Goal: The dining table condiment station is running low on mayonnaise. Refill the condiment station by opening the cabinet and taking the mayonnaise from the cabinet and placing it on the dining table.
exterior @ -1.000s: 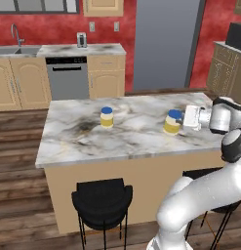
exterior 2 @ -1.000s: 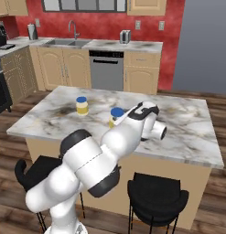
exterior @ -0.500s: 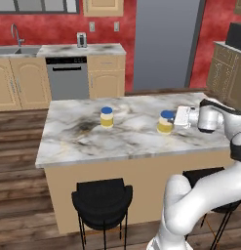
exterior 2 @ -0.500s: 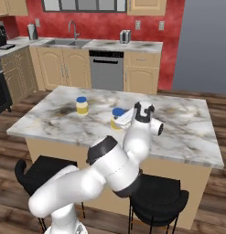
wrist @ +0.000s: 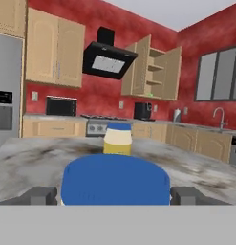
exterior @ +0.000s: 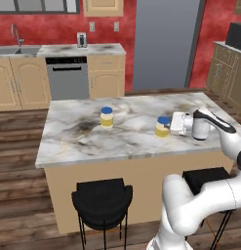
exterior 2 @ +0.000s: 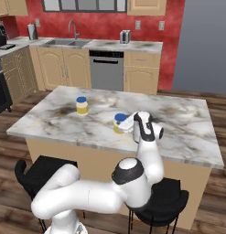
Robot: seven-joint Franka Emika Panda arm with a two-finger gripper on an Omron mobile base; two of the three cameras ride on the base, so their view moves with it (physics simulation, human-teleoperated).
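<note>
The mayonnaise (exterior: 162, 128) is a pale-yellow jar with a blue lid, at the right part of the marble dining table (exterior: 78, 141). My gripper (exterior: 167, 126) reaches it from the right, level with the tabletop, and is shut on it with wide jaws. In the hand view its blue lid (wrist: 114, 184) sits between my two fingertips (wrist: 43, 195). I cannot tell whether the jar's base touches the marble. A second identical jar (exterior: 107, 117) stands further left, also seen as the far jar (wrist: 117, 139). The cabinet (wrist: 141, 67) hangs open on the far wall.
Black stools (exterior: 102, 202) stand along the table's near side, one (exterior: 207, 178) under my arm. Beyond the table are a dishwasher (exterior: 67, 78), a sink counter (exterior 2: 64, 43) and a grey fridge (exterior: 166, 44). A black range hood (wrist: 107, 57) hangs beside the open cabinet.
My gripper has carried the mayonnaise leftward and slightly lower over the table's right part. The other jar has stayed put.
</note>
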